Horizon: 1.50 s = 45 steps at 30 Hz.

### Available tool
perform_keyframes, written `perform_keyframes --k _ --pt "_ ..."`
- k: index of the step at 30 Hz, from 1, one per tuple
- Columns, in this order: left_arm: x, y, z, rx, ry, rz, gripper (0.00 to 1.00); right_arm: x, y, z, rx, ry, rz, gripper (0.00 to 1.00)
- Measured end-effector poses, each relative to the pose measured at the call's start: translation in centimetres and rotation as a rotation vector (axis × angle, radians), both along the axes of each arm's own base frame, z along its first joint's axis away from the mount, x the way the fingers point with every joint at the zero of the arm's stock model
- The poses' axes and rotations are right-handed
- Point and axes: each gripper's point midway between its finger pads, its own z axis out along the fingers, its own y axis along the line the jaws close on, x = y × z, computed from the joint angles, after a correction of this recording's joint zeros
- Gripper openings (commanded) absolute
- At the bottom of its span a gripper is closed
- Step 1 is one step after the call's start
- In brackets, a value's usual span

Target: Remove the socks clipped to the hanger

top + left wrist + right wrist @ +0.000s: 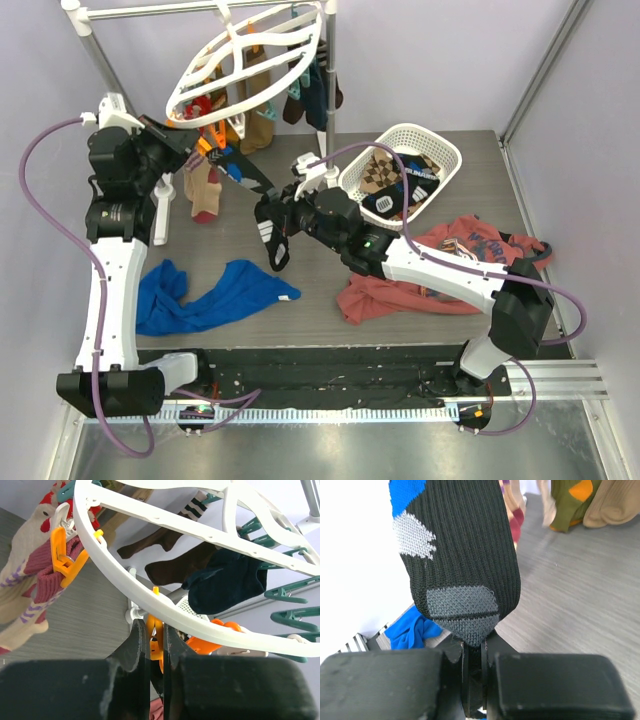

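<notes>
The white oval hanger [245, 60] hangs tilted from the rail, with several socks [305, 95] clipped under it. My left gripper [203, 148] is at the ring's near edge, shut on an orange clip [156, 641] just under the ring [200, 625]. A navy sock [225, 580], a dark brown sock [185, 562] and a red-pink sock [45, 575] hang from other clips. My right gripper [276, 207] is shut on a black sock [465, 555] with grey and blue patches. This sock [246, 176] stretches up towards the left gripper's clip.
A white lattice basket [450, 160] with several socks in it stands at the back right. A red shirt [400, 290] lies under my right arm and a blue shirt [210, 295] at the front left. The metal rail stand [100, 60] is at the back.
</notes>
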Motion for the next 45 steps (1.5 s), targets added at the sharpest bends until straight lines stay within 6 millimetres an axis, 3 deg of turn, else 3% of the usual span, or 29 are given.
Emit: perform_keyframes --k 5,8,12,16,19,26,38,41,42,45 --pt "-0.1 0.0 0.4 0.007 -0.002 0.0 0.0 -0.1 -0.8 -1.5 -0.038 0.064 -0.01 0.06" --pt "-0.3 0.1 0.7 0.024 -0.001 -0.001 0.0 -0.1 -3.1 -2.3 -0.066 0.128 -0.035 0.07" --pt "-0.6 0.1 1.2 0.041 -0.004 -0.003 0.0 2.4 -8.9 -1.4 -0.077 0.161 -0.157 0.06" --pt "-0.8 -0.1 1.1 0.047 -0.001 -0.019 0.0 6.3 -16.5 0.2 -0.058 0.161 -0.345 0.07" --pt "-0.9 -0.4 1.1 0.044 -0.001 -0.038 0.0 9.2 -21.2 -0.1 -0.06 0.174 -0.471 0.07" --pt "-1.2 -1.4 1.2 0.04 -0.005 -0.097 0.0 16.0 -27.4 -5.3 -0.117 0.3 -0.644 0.1" --pt "-1.6 -2.3 1.2 0.053 -0.013 -0.152 0.01 23.3 -34.5 -17.9 -0.07 0.563 -0.834 0.11" --pt "-1.7 -2.5 1.2 0.058 -0.016 -0.167 0.01 24.2 -35.9 -19.4 -0.045 0.592 -0.877 0.26" --pt "-1.7 -2.7 1.3 0.059 -0.019 -0.174 0.01 24.4 -36.1 -19.6 -0.037 0.596 -0.888 0.39" --pt "-1.8 -3.0 1.4 0.062 -0.027 -0.19 0.01 24.8 -36.1 -19.3 -0.022 0.589 -0.9 0.56"
